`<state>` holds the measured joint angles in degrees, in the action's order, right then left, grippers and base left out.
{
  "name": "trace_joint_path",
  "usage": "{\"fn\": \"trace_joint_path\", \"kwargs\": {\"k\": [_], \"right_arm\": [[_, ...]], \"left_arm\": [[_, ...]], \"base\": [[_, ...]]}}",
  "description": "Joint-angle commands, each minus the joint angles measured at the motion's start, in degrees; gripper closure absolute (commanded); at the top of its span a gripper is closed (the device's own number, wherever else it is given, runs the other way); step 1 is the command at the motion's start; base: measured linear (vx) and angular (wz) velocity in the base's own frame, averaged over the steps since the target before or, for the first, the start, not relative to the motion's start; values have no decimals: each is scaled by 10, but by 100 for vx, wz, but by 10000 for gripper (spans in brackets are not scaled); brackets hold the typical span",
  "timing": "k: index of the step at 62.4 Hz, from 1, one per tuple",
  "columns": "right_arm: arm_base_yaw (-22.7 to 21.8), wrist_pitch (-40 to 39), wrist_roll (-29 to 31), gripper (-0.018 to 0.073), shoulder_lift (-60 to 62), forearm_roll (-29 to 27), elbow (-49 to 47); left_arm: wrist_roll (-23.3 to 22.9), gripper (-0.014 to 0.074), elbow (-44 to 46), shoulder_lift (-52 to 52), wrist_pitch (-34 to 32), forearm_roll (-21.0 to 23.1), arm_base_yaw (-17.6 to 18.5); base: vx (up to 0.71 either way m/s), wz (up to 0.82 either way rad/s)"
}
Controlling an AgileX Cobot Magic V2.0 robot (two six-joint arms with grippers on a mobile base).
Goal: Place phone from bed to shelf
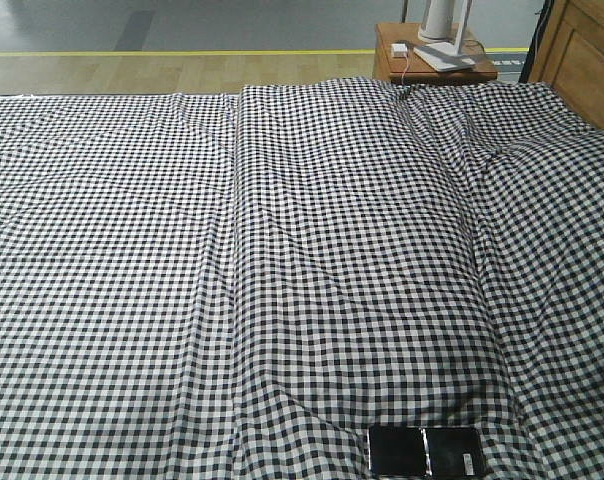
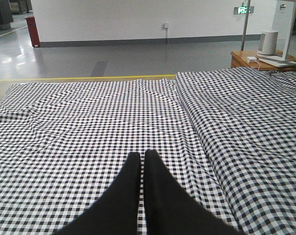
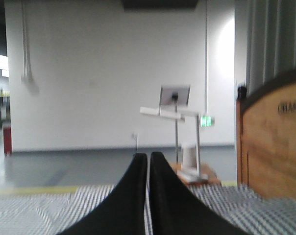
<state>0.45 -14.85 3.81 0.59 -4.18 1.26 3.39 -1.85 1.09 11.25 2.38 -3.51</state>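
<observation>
The phone lies flat on the bed near the bottom edge of the front view, right of centre, its glossy black face up. A wrinkled black-and-white check sheet covers the bed. My left gripper is shut and empty, hovering over the sheet. My right gripper is also shut with nothing in it, held above the bed and facing the far wall. Neither wrist view shows the phone, and neither gripper appears in the front view. The shelf is out of view.
An orange-brown side table stands beyond the bed's far right corner, carrying a white device and a small adapter. The wooden headboard rises along the right side. Grey floor with a yellow line lies beyond the bed.
</observation>
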Motion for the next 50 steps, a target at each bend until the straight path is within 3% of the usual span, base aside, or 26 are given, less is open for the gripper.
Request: {"fn": "trace_joint_path", "kwargs": {"k": [1,21,36,50], "right_arm": [[-3,-54,2,564,2,6,-50],[-3,34,16,564,-125,6,-287],[-3,209,14,556,-293,6,-457],[-3,336,14,480,-416,6,-520]], "left_arm": [[0,595,-4,5,-40,5,-1],[0,595,-4,5,-40,5,-1],[0,595,-4,5,-40,5,-1],[0,595,-4,5,-40,5,-1]], "base": [[0,0],[0,0],[0,0],[0,0]]}}
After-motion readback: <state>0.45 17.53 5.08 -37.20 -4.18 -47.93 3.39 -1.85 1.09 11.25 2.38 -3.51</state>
